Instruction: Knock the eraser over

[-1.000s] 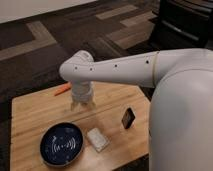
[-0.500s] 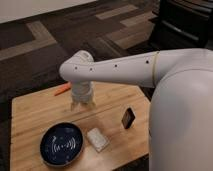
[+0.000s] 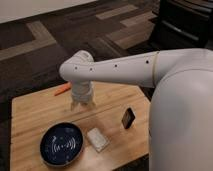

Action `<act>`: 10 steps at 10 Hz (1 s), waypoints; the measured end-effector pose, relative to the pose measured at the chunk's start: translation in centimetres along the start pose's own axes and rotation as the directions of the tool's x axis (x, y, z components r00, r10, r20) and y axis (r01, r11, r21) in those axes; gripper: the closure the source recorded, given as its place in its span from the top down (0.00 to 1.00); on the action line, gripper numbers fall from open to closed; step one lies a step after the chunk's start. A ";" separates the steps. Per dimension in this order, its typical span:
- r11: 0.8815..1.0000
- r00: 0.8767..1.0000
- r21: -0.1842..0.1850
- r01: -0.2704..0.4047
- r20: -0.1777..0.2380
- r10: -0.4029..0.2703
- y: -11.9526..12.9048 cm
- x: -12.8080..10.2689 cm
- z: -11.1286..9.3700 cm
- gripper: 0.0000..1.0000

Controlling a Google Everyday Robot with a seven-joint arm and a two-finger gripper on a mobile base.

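The eraser (image 3: 128,118) is a small black block with an orange-brown edge. It stands upright on the wooden table (image 3: 35,120), toward the right side. My gripper (image 3: 82,104) hangs from the white arm over the middle of the table, to the left of the eraser and well apart from it. It holds nothing that I can see.
A dark blue plate (image 3: 62,144) lies at the front left. A small pale packet (image 3: 97,139) lies between the plate and the eraser. An orange pen (image 3: 62,89) lies at the back, behind the gripper. The table's right edge is near the eraser.
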 end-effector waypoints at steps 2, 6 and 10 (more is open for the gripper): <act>1.000 1.000 0.013 0.018 0.001 -0.018 -0.2 0.4 0.3 0.65; 0.996 0.996 0.021 0.091 0.003 -0.091 -1.6 1.5 1.8 0.65; 0.991 0.995 -0.086 0.100 0.009 -0.100 -5.8 1.8 4.3 0.65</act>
